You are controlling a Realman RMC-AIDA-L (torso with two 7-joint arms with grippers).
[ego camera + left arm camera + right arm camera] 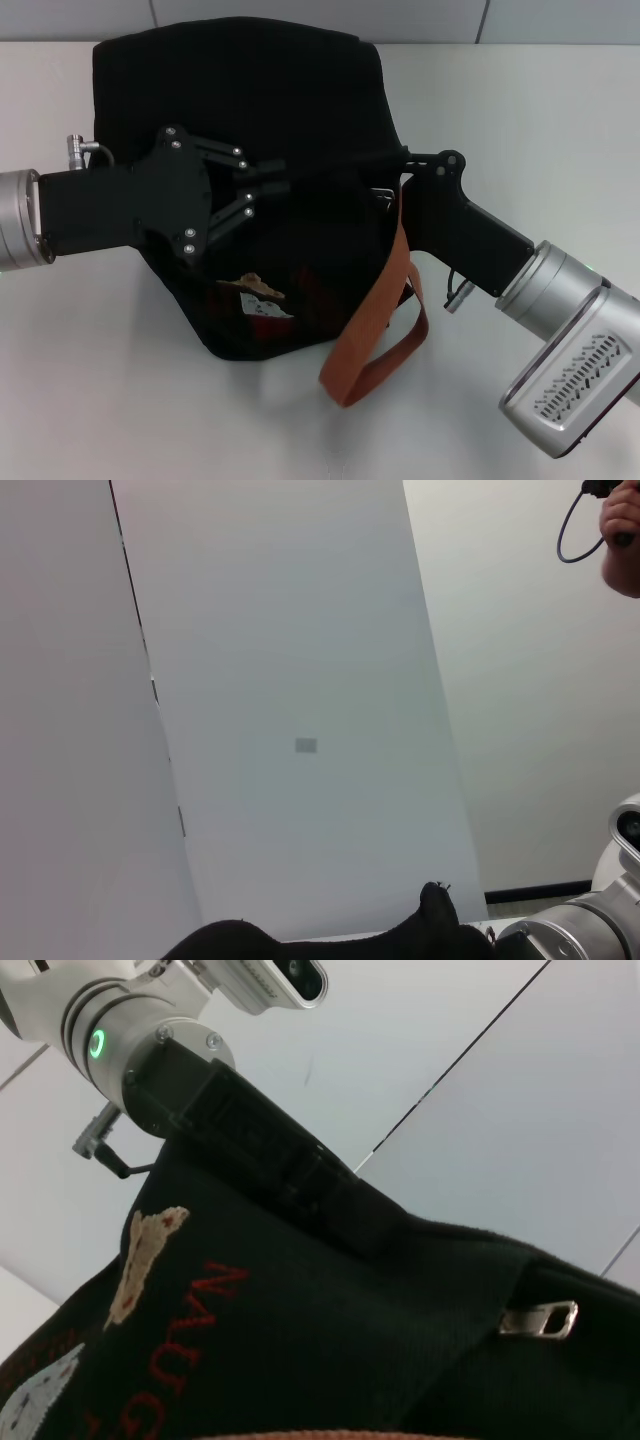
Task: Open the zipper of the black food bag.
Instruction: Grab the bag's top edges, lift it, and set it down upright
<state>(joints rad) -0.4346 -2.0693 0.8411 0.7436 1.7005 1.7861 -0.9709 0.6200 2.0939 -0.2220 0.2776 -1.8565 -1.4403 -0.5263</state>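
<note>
The black food bag (290, 90) lies on the white table, its side with the bear patches (258, 290) facing the front. My left gripper (272, 178) comes in from the left and is shut on a fold of the bag's top fabric. From the right, my right gripper (402, 165) rests against the bag's top edge, close to the zipper's silver pull tab (383, 195). In the right wrist view the pull tab (540, 1318) lies flat and free on the black fabric. The zipper track itself blends into the black cloth.
An orange-brown webbing handle (375, 330) loops off the bag onto the table (120, 400) at the front right. The left wrist view faces a white wall panel (300, 680) with a person's hand (622, 535) at its edge.
</note>
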